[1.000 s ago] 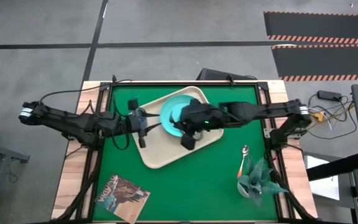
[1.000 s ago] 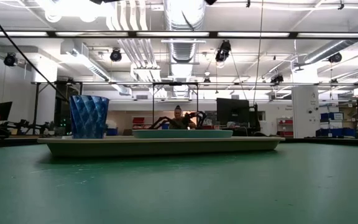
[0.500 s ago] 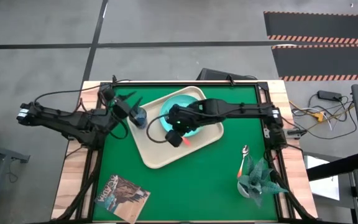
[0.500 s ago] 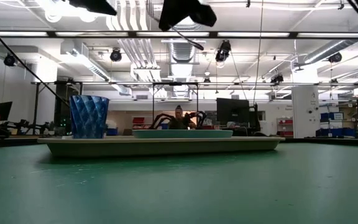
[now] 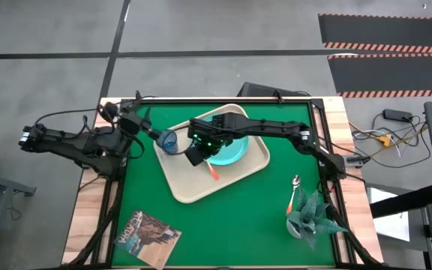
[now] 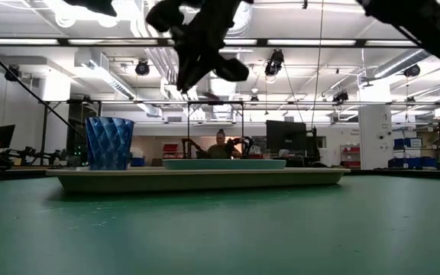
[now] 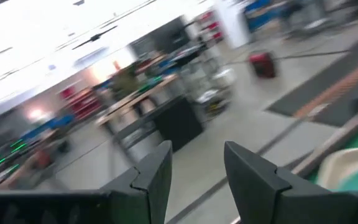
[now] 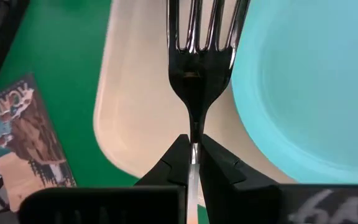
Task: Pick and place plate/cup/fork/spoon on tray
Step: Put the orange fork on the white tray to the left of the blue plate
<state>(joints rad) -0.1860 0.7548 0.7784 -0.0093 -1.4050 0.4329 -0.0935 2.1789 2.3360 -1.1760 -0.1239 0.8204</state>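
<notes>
— What has changed?
— The right pincer (image 5: pixel 199 152), clamped on the fork (image 8: pixel 199 56), has been swung left over the tray (image 5: pixel 190 187), beside the plate (image 5: pixel 229 150).
— And the left pincer (image 7: pixel 194 180)?
— Parted, empty, withdrawn far-left; placing is judged next.

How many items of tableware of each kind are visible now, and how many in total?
Plate: 1, lying on the tray
Cup: 1, on the tray
Fork: 1, held above the tray by the right gripper
Spoon: 1, on the green mat, off the tray
Tray: 1
Total: 5
</notes>
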